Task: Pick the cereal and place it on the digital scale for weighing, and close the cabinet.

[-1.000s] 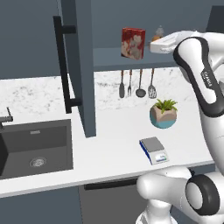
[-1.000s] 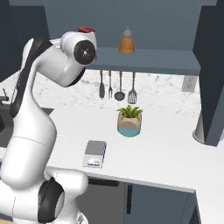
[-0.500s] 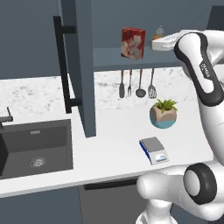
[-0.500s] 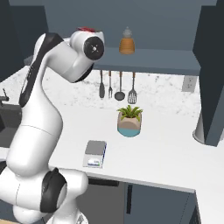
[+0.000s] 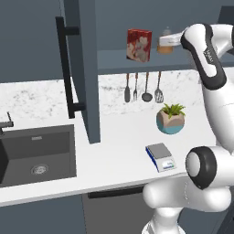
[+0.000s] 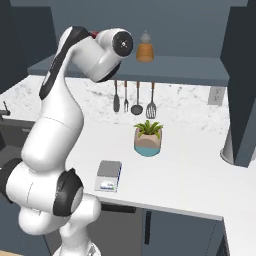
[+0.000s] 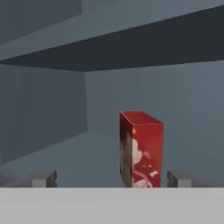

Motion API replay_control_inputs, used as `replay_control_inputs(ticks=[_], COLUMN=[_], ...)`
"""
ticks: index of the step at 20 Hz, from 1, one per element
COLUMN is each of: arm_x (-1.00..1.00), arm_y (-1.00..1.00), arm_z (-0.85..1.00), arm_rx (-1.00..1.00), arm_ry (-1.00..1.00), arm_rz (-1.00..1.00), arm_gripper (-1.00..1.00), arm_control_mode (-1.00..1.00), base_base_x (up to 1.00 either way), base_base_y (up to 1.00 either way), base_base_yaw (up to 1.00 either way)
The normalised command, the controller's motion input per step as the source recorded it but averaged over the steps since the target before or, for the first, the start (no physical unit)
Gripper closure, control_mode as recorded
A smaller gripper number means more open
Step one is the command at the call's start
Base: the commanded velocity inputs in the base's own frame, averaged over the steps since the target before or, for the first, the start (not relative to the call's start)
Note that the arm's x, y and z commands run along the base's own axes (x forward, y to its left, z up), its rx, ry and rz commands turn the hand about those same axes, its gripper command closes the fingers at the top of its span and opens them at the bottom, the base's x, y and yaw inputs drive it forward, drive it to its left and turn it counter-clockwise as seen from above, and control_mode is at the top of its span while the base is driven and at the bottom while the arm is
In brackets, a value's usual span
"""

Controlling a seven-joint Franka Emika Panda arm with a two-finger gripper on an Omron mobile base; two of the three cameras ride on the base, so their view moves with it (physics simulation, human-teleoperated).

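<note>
On the cabinet (image 7: 48, 127) shelf, cereal (image 7: 141, 148) before the wide-open tool (image 7: 111, 179) (nothing held).

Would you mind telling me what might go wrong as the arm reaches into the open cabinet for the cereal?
1. In the hand view the cereal sits right of centre between the open claw tips, so one finger may nudge the upright box and tip it.
2. The orange bottle stands beside it on the shelf; the wrist could brush it.
3. The open cabinet door hangs over the counter left of the digital scale; a wide carry could clip it.
</note>
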Motion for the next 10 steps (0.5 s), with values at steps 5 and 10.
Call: replay_control_inputs(ticks=[5, 10], arm_x=[0.46, 0.45], arm_y=[-0.05, -0.01], arm_z=[0.0, 0.0], arm_rx=[0.0, 0.0], arm_ry=[0.04, 0.04], arm_rz=[0.0, 0.0], arm_gripper=[-1.0, -1.0], arm_control_mode=[-1.0, -1.0], base_base_x=[0.0, 0.0], base_base_y=[0.0, 0.0], base_base_yaw=[0.0, 0.0])
